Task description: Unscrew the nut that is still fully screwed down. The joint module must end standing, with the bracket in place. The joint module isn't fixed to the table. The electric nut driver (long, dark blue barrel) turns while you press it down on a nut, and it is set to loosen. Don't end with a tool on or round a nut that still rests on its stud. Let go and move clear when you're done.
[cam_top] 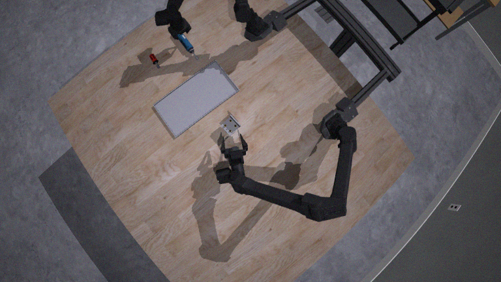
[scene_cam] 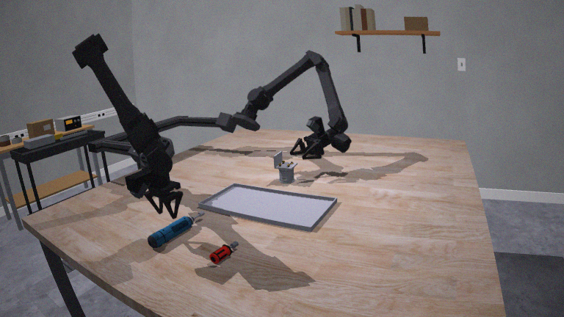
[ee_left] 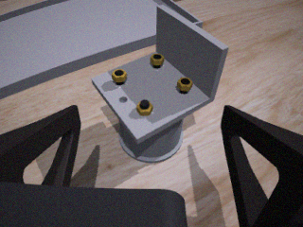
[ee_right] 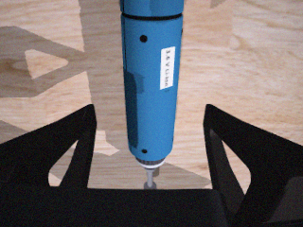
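Observation:
The joint module (scene_cam: 286, 175) (ee_left: 153, 138) stands upright. Its L-shaped bracket (cam_top: 230, 126) (ee_left: 149, 87) lies on top, upright wall away from my left gripper. Four brass nuts show; the nearest nut (ee_left: 144, 110) sits low, its dark stud poking out. The back nut (ee_left: 157, 60), left nut (ee_left: 119, 76) and right nut (ee_left: 185, 84) look higher. My left gripper (cam_top: 231, 137) (scene_cam: 298, 155) (ee_left: 151, 114) is open beside the module, touching nothing visible. The blue nut driver (cam_top: 185, 43) (scene_cam: 171, 231) (ee_right: 151, 95) lies on the table. My right gripper (scene_cam: 167, 214) (ee_right: 150, 113) is open above it, fingers either side.
A shallow grey tray (cam_top: 196, 98) (scene_cam: 270, 208) lies between the driver and the module. A short red hand driver (cam_top: 153, 58) (scene_cam: 221, 254) lies on the table beside the blue driver, nearer the table edge in the exterior view.

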Robot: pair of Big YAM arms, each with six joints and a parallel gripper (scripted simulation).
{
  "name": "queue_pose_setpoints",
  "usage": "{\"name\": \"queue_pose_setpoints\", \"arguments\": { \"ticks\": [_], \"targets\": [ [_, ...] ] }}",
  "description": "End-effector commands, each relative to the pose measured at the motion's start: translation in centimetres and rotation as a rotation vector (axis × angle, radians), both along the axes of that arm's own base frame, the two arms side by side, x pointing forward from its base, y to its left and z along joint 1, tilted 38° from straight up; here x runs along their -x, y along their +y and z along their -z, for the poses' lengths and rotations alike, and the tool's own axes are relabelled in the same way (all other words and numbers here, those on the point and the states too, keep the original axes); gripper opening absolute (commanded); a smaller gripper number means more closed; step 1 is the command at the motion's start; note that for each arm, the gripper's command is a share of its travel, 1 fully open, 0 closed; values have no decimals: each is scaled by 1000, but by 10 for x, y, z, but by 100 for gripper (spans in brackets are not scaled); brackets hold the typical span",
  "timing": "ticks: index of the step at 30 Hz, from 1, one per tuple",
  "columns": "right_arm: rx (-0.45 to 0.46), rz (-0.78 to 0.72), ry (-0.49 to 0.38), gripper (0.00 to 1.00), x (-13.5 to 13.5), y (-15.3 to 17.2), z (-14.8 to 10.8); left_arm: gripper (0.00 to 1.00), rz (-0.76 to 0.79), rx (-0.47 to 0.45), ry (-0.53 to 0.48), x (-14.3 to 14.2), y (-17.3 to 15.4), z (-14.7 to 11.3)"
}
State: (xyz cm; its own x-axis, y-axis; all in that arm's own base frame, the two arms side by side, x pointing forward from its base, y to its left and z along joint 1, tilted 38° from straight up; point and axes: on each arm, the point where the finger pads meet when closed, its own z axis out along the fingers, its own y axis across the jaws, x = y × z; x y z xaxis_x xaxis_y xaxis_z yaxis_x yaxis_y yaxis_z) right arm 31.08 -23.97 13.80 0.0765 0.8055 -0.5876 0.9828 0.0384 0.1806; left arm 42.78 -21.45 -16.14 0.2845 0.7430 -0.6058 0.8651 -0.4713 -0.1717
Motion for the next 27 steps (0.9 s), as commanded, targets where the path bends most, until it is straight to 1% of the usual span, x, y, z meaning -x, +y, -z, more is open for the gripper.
{"name": "queue_pose_setpoints", "arguments": {
  "ticks": [1, 5, 7, 9, 10, 11, 21, 22, 24, 26, 27],
  "targets": [
    [6, 2, -20, 65, -7, -1, -9, 86, -7, 10, -23, -15, 11, 10],
    [6, 2, -20, 65, -7, -1, -9, 86, -8, 11, -20, -16, 15, 16],
    [6, 2, -20, 65, -7, -1, -9, 86, 5, 20, -59, -25, 6, -2],
    [6, 2, -20, 65, -7, -1, -9, 86, 5, 20, -59, -25, 6, -2],
    [6, 2, -20, 65, -7, -1, -9, 86, 3, 14, -32, -17, 11, 14],
    [6, 2, -20, 65, -7, -1, -9, 86, -7, 11, -24, -17, 18, 21],
    [6, 2, -20, 65, -7, -1, -9, 86, -7, 9, -19, -19, 34, 41],
    [6, 2, -20, 65, -7, -1, -9, 86, -8, 10, -18, -19, 34, 41],
    [6, 2, -20, 65, -7, -1, -9, 86, 5, 18, -57, -30, 25, 22],
    [6, 2, -20, 65, -7, -1, -9, 86, 5, 18, -57, -30, 25, 22],
    [6, 2, -20, 65, -7, -1, -9, 86, 16, 18, -49, -25, 21, 27]
  ]
}}
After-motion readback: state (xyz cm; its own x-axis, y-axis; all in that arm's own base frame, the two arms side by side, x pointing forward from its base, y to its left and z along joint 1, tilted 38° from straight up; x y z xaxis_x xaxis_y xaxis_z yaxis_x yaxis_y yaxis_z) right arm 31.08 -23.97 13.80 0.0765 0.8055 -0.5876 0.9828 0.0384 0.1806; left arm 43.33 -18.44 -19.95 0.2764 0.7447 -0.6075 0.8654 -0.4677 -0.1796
